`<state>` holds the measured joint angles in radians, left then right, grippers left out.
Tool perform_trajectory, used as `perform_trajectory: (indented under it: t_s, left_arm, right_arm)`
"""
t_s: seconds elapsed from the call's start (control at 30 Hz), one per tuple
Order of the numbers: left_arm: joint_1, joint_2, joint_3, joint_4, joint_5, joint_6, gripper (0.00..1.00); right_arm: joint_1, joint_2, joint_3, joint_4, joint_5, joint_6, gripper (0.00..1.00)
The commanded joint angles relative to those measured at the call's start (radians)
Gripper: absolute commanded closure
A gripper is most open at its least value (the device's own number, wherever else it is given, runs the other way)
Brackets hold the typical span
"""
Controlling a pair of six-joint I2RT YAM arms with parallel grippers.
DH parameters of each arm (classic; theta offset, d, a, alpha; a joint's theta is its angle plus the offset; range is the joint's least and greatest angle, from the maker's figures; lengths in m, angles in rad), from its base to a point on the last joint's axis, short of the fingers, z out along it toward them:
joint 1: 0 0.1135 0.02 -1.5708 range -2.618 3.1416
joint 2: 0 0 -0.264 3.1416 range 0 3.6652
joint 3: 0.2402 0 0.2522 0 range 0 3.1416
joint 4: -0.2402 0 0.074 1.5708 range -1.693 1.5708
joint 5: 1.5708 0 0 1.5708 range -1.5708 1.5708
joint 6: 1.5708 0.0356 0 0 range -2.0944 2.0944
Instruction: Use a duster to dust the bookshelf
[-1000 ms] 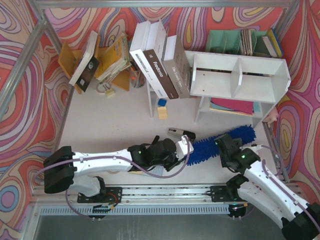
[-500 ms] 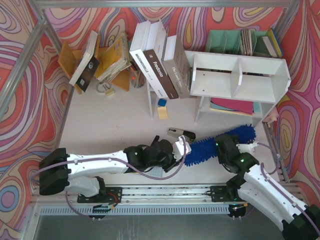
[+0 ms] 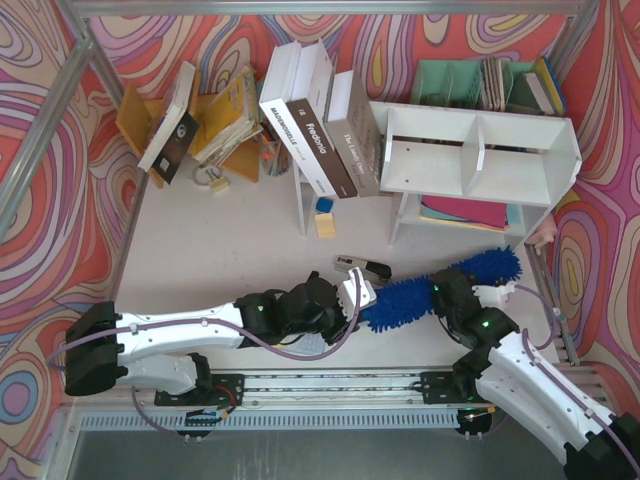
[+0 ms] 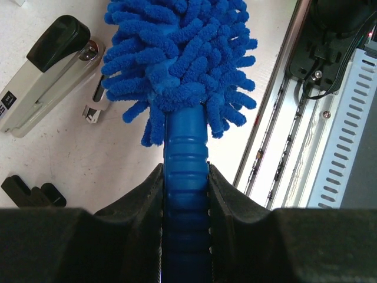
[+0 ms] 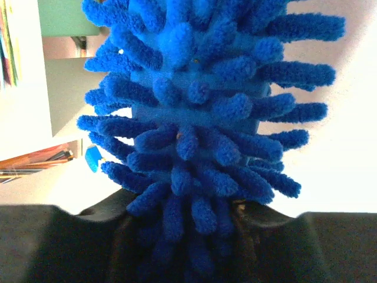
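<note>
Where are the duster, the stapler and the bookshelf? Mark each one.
duster [image 3: 405,297]: top view, middle of its fluffy blue head.
stapler [image 4: 47,82]: left wrist view, its pale grey body.
bookshelf [image 3: 432,160]: top view, white panel of its left compartment.

the duster mostly hides the right gripper.
</note>
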<state>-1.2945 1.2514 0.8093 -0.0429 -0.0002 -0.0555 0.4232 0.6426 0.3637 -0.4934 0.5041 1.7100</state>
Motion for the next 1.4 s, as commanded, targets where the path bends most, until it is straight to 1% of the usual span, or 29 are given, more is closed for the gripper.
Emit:
perform_trajectory:
  t_s: [0.0, 0.07, 0.1, 0.13, 0.23, 0.3, 0.33, 0.43, 0.53, 0.63, 0.7, 0.83, 1.0, 1.2, 1.37]
  left_arm:
    - [-0.002, -0.011, -0.013, 0.058, -0.007, -0.009, 1.00]
    - [-0.001, -0.004, -0.004, 0.038, -0.022, -0.012, 1.00]
    - [0.000, 0.004, 0.003, 0.018, -0.030, -0.013, 0.98]
    - [0.000, 0.012, 0.010, 0.006, -0.034, -0.012, 0.94]
    - [-0.001, 0.034, 0.023, -0.016, -0.049, -0.008, 0.74]
    - [0.000, 0.051, 0.029, -0.022, -0.053, -0.003, 0.66]
    - [0.000, 0.059, 0.031, -0.023, -0.057, -0.001, 0.63]
    - [0.001, 0.085, 0.041, -0.028, -0.066, 0.010, 0.53]
    - [0.000, 0.125, 0.061, -0.036, -0.072, 0.023, 0.46]
    - [0.001, 0.171, 0.088, -0.046, -0.076, 0.035, 0.43]
    - [0.004, 0.194, 0.100, -0.043, -0.074, 0.038, 0.42]
    - [0.012, 0.236, 0.121, -0.049, -0.059, 0.039, 0.45]
    - [0.018, 0.265, 0.125, -0.059, -0.029, 0.035, 0.44]
    - [0.023, 0.262, 0.102, -0.073, -0.010, 0.028, 0.37]
    - [0.023, 0.220, 0.087, -0.103, 0.043, 0.017, 0.30]
  right_arm:
    - [-0.004, -0.019, 0.027, -0.035, 0.023, 0.002, 0.68]
    - [-0.004, -0.012, 0.047, -0.077, 0.020, 0.019, 0.76]
    - [-0.004, -0.010, 0.055, -0.094, 0.017, 0.025, 0.80]
    - [-0.004, -0.011, 0.059, -0.106, 0.011, 0.030, 0.83]
    - [-0.004, -0.018, 0.056, -0.113, -0.006, 0.038, 0.92]
    - [-0.004, -0.026, 0.054, -0.106, -0.015, 0.041, 0.98]
    - [-0.003, -0.029, 0.054, -0.105, -0.017, 0.042, 1.00]
    - [-0.004, -0.031, 0.064, -0.105, -0.022, 0.038, 1.00]
    - [-0.003, -0.029, 0.070, -0.105, -0.030, 0.037, 1.00]
    - [-0.004, -0.029, 0.070, -0.099, -0.039, 0.037, 1.00]
    - [-0.004, -0.029, 0.069, -0.096, -0.045, 0.036, 1.00]
    - [-0.003, -0.031, 0.072, -0.107, -0.047, 0.042, 1.00]
    - [-0.004, -0.048, 0.073, -0.105, -0.041, 0.043, 1.00]
    - [-0.004, -0.047, 0.075, -0.105, -0.041, 0.051, 1.00]
    - [-0.003, -0.044, 0.076, -0.107, -0.039, 0.053, 1.00]
